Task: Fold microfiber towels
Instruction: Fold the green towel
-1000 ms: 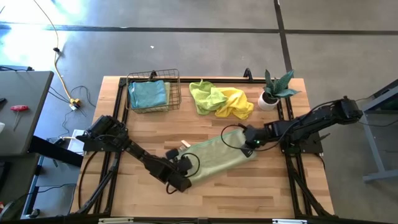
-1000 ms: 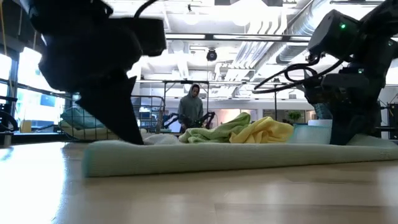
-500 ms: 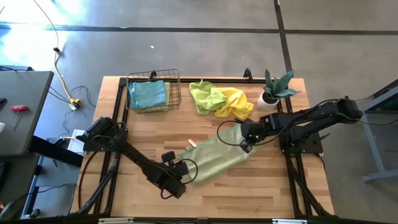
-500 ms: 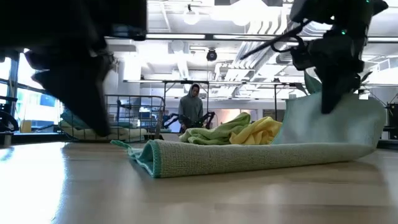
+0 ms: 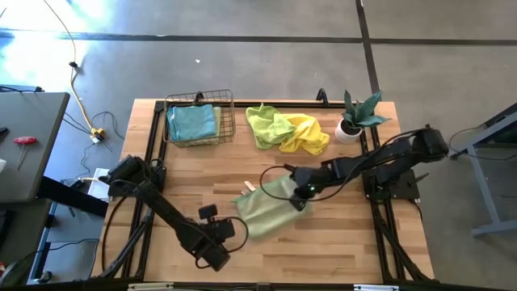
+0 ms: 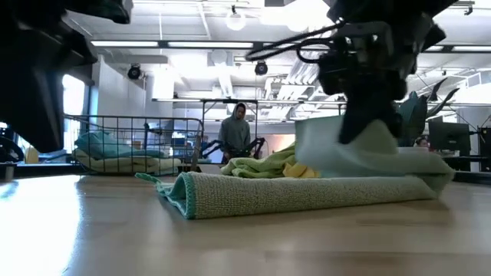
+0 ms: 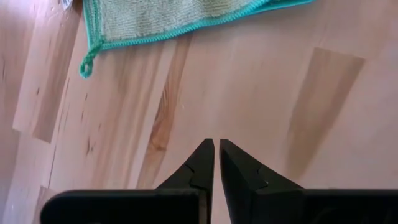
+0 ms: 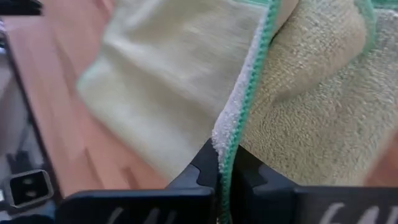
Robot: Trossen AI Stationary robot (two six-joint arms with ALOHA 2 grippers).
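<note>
Sage-green microfiber towel point(image 5: 271, 212) lies mid-table, near side, partly doubled over. Right gripper point(image 5: 300, 191) has its fingers pinched on the towel's right-hand edge, right at the teal hem, and holds that edge lifted above the rest of the cloth. Left gripper point(image 5: 216, 242) sits low over bare wood just left of the towel's near-left corner, fingers nearly together, holding nothing.

Handling, my read: light, limp, no stiffness. The lifted flap drapes and sags from the pinch point in the low view. Pile looks grippy rather than slick, so it should drag on the wooden table point(image 5: 339, 242) and not slide freely. Nothing fragile.

Best hold is the stitched hem or a corner; a mid-cloth grab would probably just bunch it. The little hem loop at the corner looks reachable for the left gripper.

Others: lime and yellow towels point(image 5: 287, 129) heaped at the far side, teal towel point(image 5: 192, 123) in the wire basket point(image 5: 229, 113) far left.
</note>
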